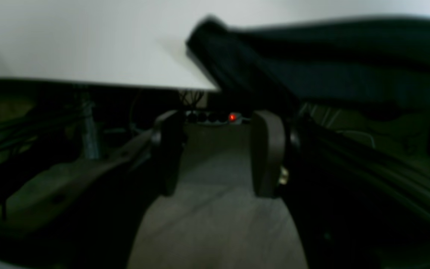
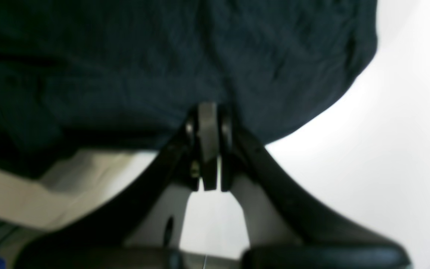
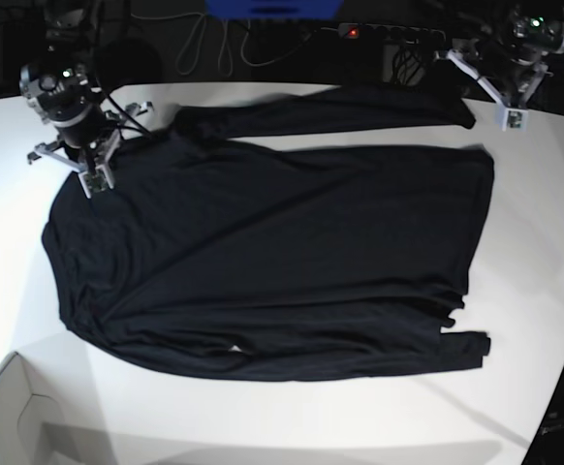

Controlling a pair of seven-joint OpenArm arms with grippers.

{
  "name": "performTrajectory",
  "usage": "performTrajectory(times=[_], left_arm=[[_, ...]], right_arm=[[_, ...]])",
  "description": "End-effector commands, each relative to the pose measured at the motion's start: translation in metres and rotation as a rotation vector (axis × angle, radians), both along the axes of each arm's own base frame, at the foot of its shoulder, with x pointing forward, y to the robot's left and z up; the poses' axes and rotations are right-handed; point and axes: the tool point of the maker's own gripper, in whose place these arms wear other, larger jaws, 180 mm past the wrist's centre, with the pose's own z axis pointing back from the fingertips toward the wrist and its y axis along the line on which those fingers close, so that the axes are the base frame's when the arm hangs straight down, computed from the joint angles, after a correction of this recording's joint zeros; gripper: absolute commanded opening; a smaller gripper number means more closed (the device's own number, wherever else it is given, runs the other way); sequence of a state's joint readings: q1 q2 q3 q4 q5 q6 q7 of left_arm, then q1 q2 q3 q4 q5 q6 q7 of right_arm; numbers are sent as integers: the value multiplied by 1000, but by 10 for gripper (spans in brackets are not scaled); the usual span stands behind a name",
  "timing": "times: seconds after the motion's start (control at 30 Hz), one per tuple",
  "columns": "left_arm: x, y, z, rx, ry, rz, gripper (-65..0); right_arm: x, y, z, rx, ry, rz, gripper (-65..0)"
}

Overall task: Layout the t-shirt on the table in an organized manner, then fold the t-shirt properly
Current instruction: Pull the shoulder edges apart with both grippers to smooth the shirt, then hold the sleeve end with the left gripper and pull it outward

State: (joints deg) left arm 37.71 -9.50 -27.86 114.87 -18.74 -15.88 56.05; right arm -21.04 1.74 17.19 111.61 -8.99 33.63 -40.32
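The black long-sleeved t-shirt (image 3: 272, 252) lies spread across the white table (image 3: 534, 291), one sleeve stretched along the far edge and the other along the near hem. My right gripper (image 2: 208, 112) is shut and empty above the puckered edge of the t-shirt (image 2: 162, 56), at the shoulder on the base view's left (image 3: 96, 177). My left gripper (image 1: 217, 149) hangs open and empty past the table edge (image 1: 88, 45), just below the sleeve end (image 1: 312, 63). In the base view the left gripper (image 3: 508, 114) sits at the far right corner, beside the cuff.
A white box corner (image 3: 11, 407) stands at the near left of the table. Beyond the far edge lie a power strip with a red light (image 1: 232, 117), cables and a blue object (image 3: 272, 8). Floor shows under the left gripper.
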Motion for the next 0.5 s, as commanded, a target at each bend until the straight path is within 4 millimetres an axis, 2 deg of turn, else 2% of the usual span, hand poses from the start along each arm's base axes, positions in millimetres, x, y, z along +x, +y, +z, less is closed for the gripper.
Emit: performTrajectory(times=[0.0, 0.3, 0.47], left_arm=[[4, -4, 5, -11, -31, 4, -357], [1, -16, 2, -59, -33, 37, -357], [8, -26, 11, -181, -78, 61, -356]], right_arm=[[6, 1, 9, 0, -40, 11, -650], [-7, 9, 1, 5, 11, 89, -650], [-8, 10, 0, 6, 15, 94, -650]])
